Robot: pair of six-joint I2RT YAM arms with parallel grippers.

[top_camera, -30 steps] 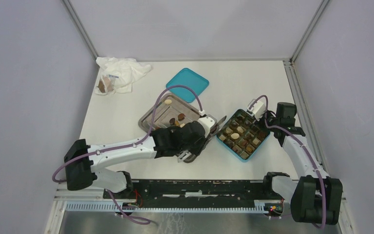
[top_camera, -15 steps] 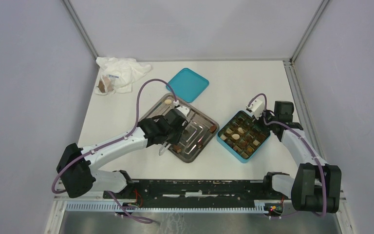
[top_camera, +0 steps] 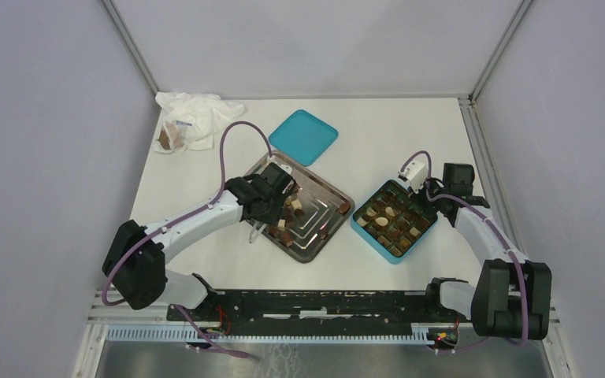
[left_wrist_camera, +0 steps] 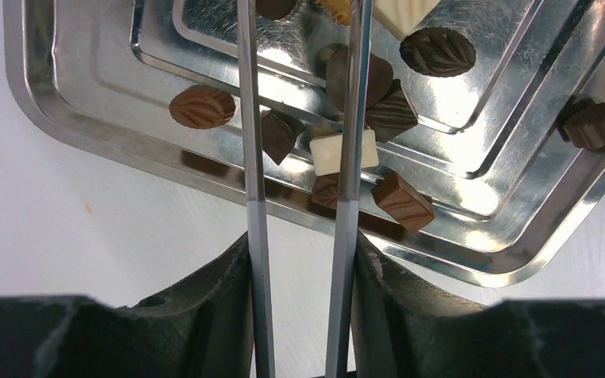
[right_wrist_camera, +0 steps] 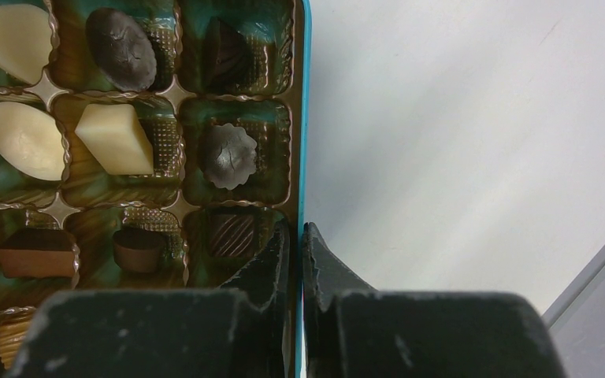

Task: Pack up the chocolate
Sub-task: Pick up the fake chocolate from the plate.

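Note:
Several small chocolates (top_camera: pixel 287 216), brown and cream, lie loose in the steel tray (top_camera: pixel 319 232). In the left wrist view they show as a white block (left_wrist_camera: pixel 324 154) and brown pieces (left_wrist_camera: pixel 202 107). My left gripper (top_camera: pixel 270 206), part open, holds metal tweezers (left_wrist_camera: pixel 254 157). Their two blades reach out over the tray's near left side, a little apart, and their tips are out of view. My right gripper (top_camera: pixel 435 193) is shut on the wall (right_wrist_camera: pixel 300 118) of the teal box (top_camera: pixel 394 220). The box's cells hold several chocolates (right_wrist_camera: pixel 114 139).
A teal lid (top_camera: pixel 304 136) lies on the table behind the tray. A crumpled white plastic bag (top_camera: pixel 197 118) with a brown lump sits at the far left corner. Grey walls close off the left, right and back sides.
My left arm has swung left with the tweezers, from beside the teal box to over the tray's left part. My right gripper has stayed on the box wall.

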